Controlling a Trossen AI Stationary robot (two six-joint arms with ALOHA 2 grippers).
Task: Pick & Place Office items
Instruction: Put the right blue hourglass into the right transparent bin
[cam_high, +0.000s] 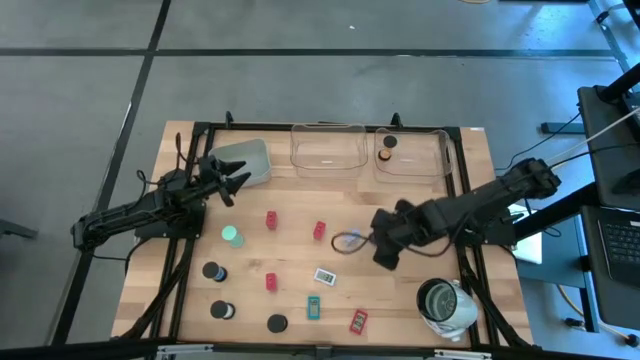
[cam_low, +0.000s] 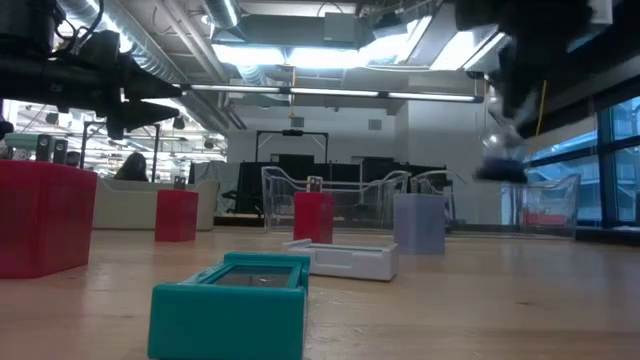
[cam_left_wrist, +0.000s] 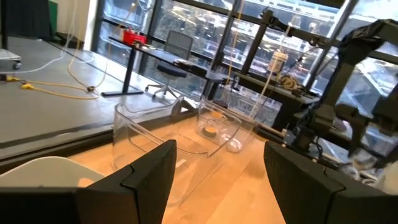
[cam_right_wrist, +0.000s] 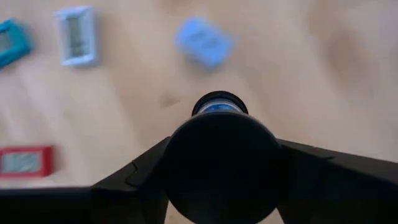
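Observation:
My right gripper (cam_high: 385, 252) hangs above the table's middle right, shut on a black round cap (cam_right_wrist: 219, 155). Under it lies a pale-blue cube (cam_right_wrist: 205, 40), which also shows in the high view (cam_high: 349, 241). Flat on the wood lie red blocks (cam_high: 271, 220) (cam_high: 319, 230) (cam_high: 270, 282) (cam_high: 358, 321), a green disc (cam_high: 232, 236), black caps (cam_high: 213, 271) (cam_high: 222, 310) (cam_high: 277, 323), a white rectangle (cam_high: 324, 276) and a teal rectangle (cam_high: 314, 307). My left gripper (cam_left_wrist: 217, 186) is open and empty, above the table beside the grey tray (cam_high: 248, 160). My right gripper pinches the black round cap by its round sides (cam_right_wrist: 180, 158) between its two fingers. The fingers point down at the table. The cap is lifted clear of the wood, above the pale-blue cube.
Two clear trays (cam_high: 327, 148) (cam_high: 412, 170) stand at the far edge; the right one holds small orange and black pieces (cam_high: 386, 155). A silvery-white round container (cam_high: 445, 305) stands at the near right. A black frame runs round the table (cam_high: 330, 127).

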